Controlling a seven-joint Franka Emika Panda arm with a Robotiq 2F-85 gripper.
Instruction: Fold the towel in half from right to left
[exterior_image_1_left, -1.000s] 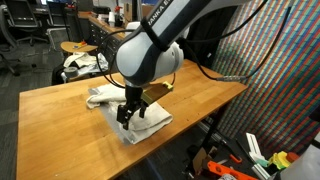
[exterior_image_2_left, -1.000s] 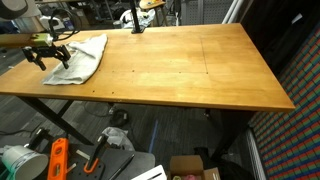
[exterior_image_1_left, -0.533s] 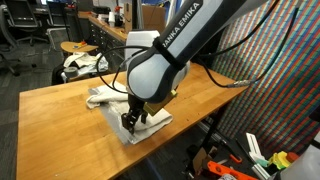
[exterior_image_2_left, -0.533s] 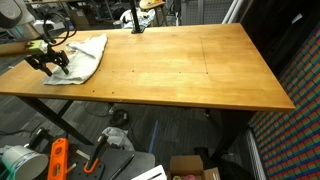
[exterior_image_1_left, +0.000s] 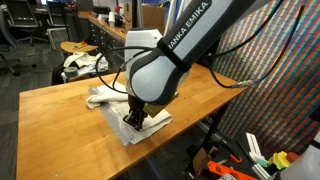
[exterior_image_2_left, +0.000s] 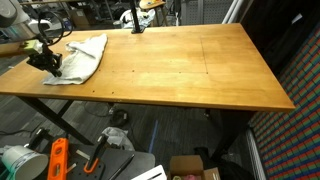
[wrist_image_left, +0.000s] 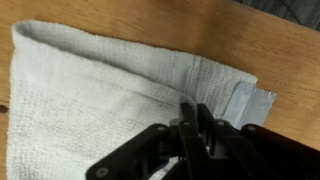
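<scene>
The towel (exterior_image_1_left: 108, 97) is a pale grey-white cloth lying rumpled near one corner of the wooden table (exterior_image_1_left: 55, 120). In an exterior view it sits at the table's far left end (exterior_image_2_left: 86, 54). My gripper (exterior_image_1_left: 132, 119) is pressed down onto its near edge, also seen in an exterior view (exterior_image_2_left: 49, 62). In the wrist view the towel (wrist_image_left: 90, 80) fills much of the frame, with a darker grey strip (wrist_image_left: 250, 100) at its edge. My gripper (wrist_image_left: 193, 108) has its fingers drawn together with a thin fold of towel pinched between them.
The table edge (exterior_image_2_left: 150, 102) runs close to the towel. A white-and-dark bundle of fabric (exterior_image_1_left: 82, 62) lies on a separate stand behind. Orange tools (exterior_image_2_left: 57, 160) sit on a raised dark grey surface, with a box (exterior_image_2_left: 190, 168) beside it. A patterned wall (exterior_image_1_left: 285, 70) stands beside the table.
The gripper has come down onto the towel's edge and its jaws have gone from wide open to drawn together on the cloth.
</scene>
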